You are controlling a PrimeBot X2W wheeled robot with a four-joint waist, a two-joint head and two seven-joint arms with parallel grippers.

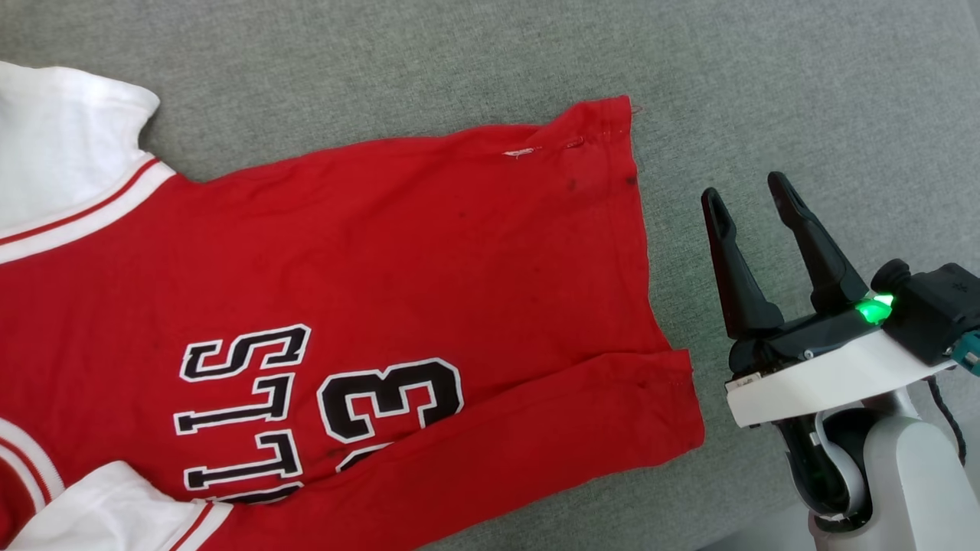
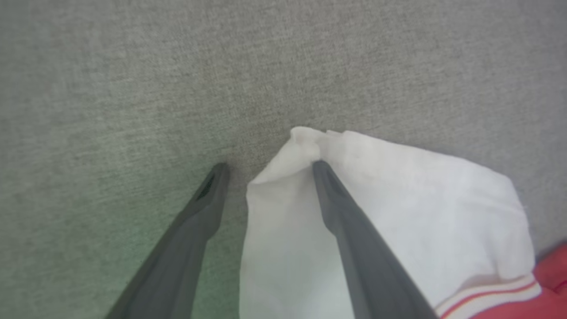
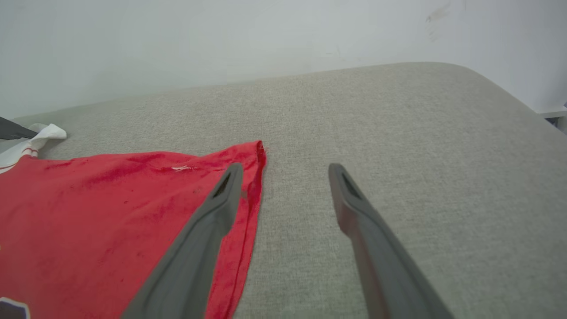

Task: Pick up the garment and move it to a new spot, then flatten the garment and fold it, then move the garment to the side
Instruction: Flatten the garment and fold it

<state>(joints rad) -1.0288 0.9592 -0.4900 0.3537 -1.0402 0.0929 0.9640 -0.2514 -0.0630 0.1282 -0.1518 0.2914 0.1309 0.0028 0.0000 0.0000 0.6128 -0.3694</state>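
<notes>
At the left, we see the left gripper (image 2: 269, 168) spread wide and holding nothing, with one finger over the white sleeve. The garment (image 1: 367, 268) lies spread on the grey cushion (image 1: 766, 69) (print facing up). Its hem ends just beside the right gripper (image 1: 744, 187), which is also wide and empty.

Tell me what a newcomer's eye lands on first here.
The red jersey T-shirt dominates, spread on the grey cushion, black "3" showing. The right end effector stands open beside its hem, green light glowing at its base. The left end effector hangs open over the white sleeve's edge.
</notes>
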